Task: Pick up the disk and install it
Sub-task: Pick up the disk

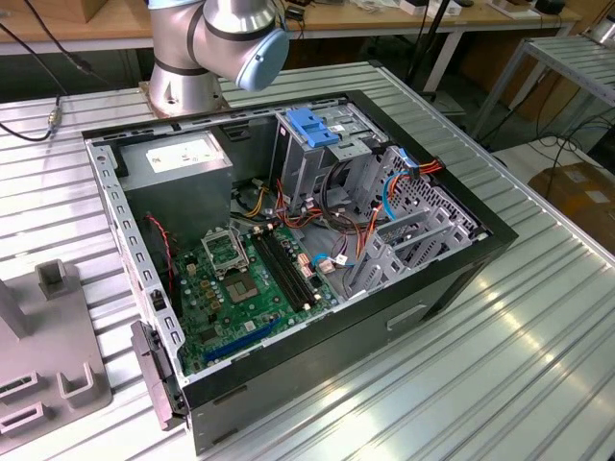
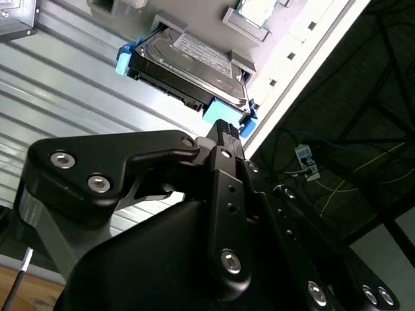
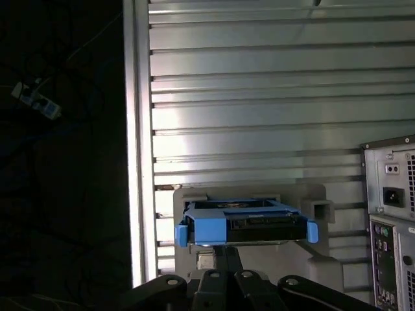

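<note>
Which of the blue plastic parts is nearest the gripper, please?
The blue carrier frame edging the disk, just ahead of the gripper; the blue clip sits atop the drive cage.

Ribbed metal tabletop [image 1: 480, 370], wooden workbench [image 1: 58, 24] behind, bright glare

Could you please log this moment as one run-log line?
step: pick | disk: on grey holder, not installed | gripper: at disk's blue-framed end, contact unclear

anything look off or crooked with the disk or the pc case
Nothing stands out. The disk stands upright in its grey holder, with the gripper close by. The computer case lies open on its side; its cables hang loose but nothing looks damaged.
</note>
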Controlling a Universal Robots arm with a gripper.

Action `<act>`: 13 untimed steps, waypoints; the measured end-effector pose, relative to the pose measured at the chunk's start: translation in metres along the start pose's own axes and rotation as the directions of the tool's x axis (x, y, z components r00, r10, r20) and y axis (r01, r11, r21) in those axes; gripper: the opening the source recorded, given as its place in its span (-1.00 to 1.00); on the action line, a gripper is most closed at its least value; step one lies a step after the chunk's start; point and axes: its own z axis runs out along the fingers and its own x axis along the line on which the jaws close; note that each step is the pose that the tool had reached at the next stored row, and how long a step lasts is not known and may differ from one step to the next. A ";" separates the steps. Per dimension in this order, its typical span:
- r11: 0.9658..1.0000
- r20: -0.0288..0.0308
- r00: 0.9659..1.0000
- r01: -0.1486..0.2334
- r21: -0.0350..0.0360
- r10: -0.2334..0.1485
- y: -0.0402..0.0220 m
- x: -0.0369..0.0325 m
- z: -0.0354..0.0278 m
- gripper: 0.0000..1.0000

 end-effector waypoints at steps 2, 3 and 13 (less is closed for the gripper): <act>0.999 -0.002 0.999 0.050 -0.001 -0.050 0.0000 0.0000 0.0000 -0.80; 0.997 -0.003 0.997 0.080 -0.002 -0.080 0.0000 0.0000 0.0000 -0.80; 0.939 -0.014 0.939 0.343 -0.010 -0.343 0.0000 -0.0001 0.0000 -0.80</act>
